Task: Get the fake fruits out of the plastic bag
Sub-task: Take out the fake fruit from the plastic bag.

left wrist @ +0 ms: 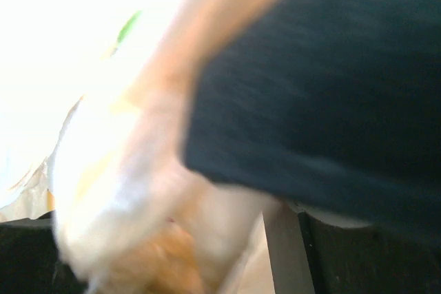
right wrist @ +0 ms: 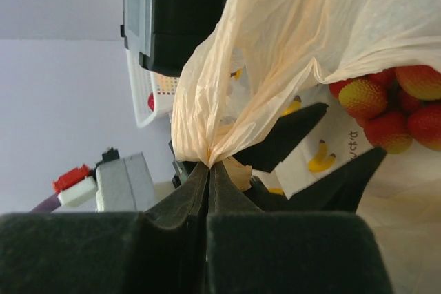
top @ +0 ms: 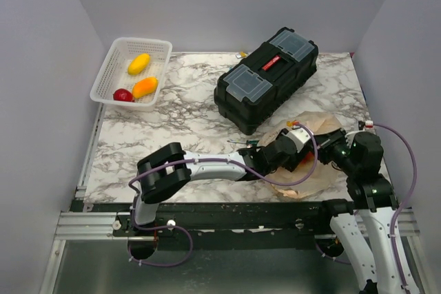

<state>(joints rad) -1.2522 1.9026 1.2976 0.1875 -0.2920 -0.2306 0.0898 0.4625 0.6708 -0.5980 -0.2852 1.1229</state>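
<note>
The right gripper [right wrist: 209,166] is clamping a gathered fold of the plastic bag [right wrist: 289,46], which is lying near right. The film is looking thin, crinkly and slippery. The berry cluster [right wrist: 386,108] inside is looking light and slick, best gripped across its middle. The left gripper [top: 301,160] is reaching in, its wrist view blurring everything: jaws unreadable. 3 fruits [top: 145,87] are sitting in the far-left basket [top: 110,60].
</note>
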